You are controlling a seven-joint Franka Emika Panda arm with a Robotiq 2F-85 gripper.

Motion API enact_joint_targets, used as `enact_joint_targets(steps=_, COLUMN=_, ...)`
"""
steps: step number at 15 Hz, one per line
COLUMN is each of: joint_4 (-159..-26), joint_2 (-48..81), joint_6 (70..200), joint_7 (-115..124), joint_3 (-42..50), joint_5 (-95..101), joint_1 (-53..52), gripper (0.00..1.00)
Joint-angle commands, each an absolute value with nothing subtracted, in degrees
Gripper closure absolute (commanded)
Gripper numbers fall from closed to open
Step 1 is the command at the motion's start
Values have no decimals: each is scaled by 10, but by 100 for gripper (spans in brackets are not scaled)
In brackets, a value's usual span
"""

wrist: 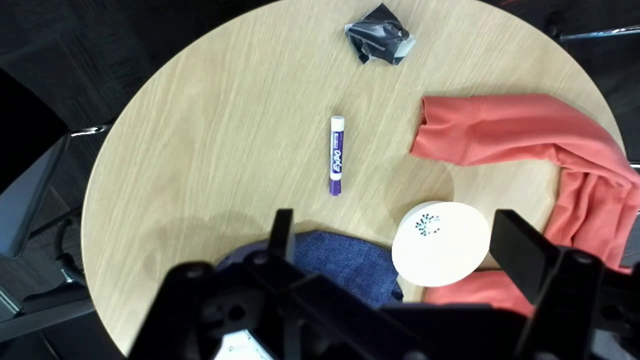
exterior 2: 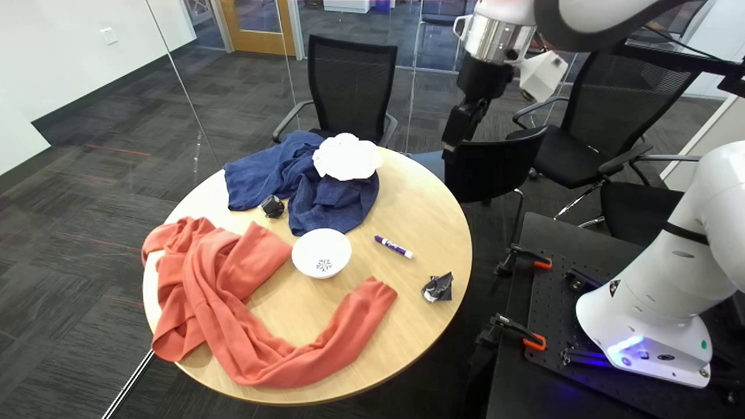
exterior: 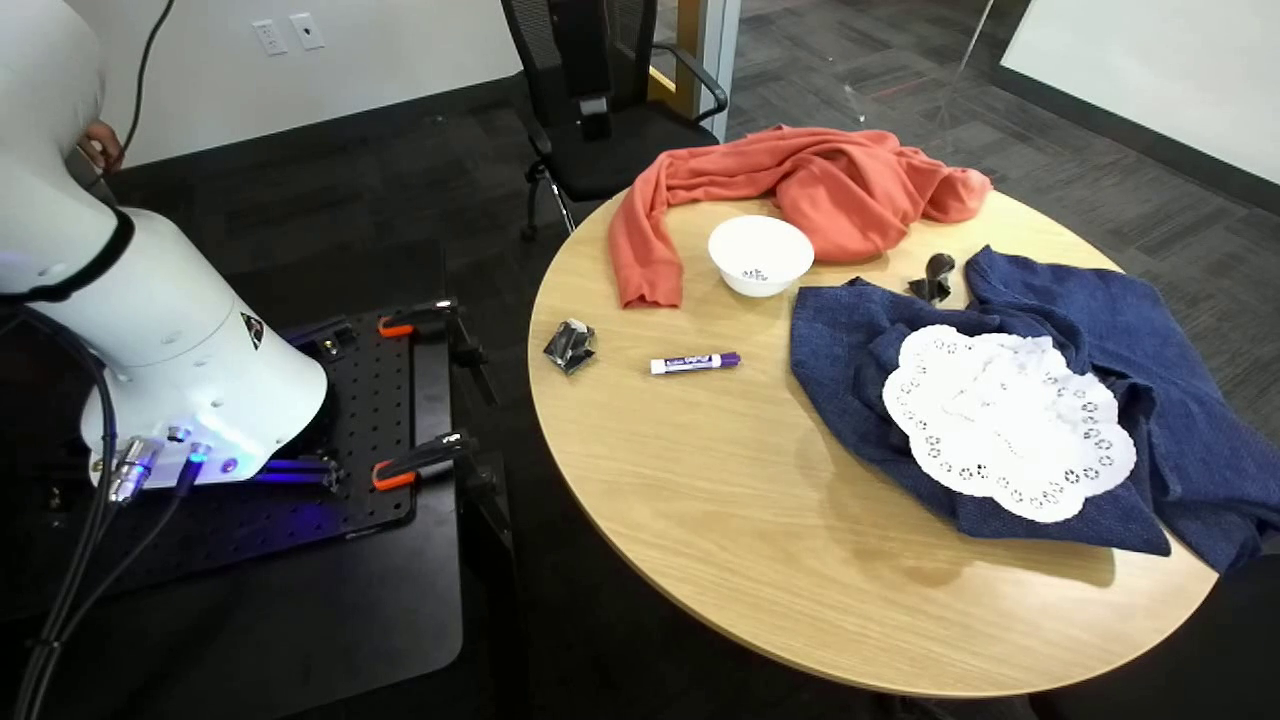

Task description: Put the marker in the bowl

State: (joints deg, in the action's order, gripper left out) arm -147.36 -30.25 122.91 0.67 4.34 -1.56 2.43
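The marker is white with a purple cap and label. It lies flat on the round wooden table, shown in both exterior views (exterior: pixel 695 363) (exterior 2: pixel 394 247) and upper middle in the wrist view (wrist: pixel 336 155). The white bowl (exterior: pixel 762 250) (exterior 2: pixel 322 253) stands upright beside the orange cloth, apart from the marker; in the wrist view the bowl (wrist: pixel 440 245) appears lower right. My gripper (wrist: pixel 395 215) is open, its black fingers wide apart with nothing held. In an exterior view the gripper (exterior 2: pixel 453 142) hangs high above the table's edge; it is near the top of the frame in the remaining view.
An orange cloth (exterior: pixel 850 190) curls round one side of the bowl. A dark blue cloth (exterior: pixel 860 350) with a white lace doily (exterior: pixel 1010 425) on it lies near the bowl. Dark crumpled objects (exterior: pixel 571 346) lie by the marker and between the cloths (exterior: pixel 935 278). Chairs (exterior 2: pixel 349 87) surround the table.
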Motion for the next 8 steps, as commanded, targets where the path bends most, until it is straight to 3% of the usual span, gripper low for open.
enact_joint_targets(steps=1, joint_4=-1471, joint_2=-248, joint_6=1275, joint_7=45, joint_3=17, joint_5=-21, joint_1=24, gripper=0)
enact_joint_targets(steps=8, joint_4=-1475, joint_2=-252, joint_6=1266, joint_7=32, joint_3=19, joint_5=-17, joint_1=25, gripper=0)
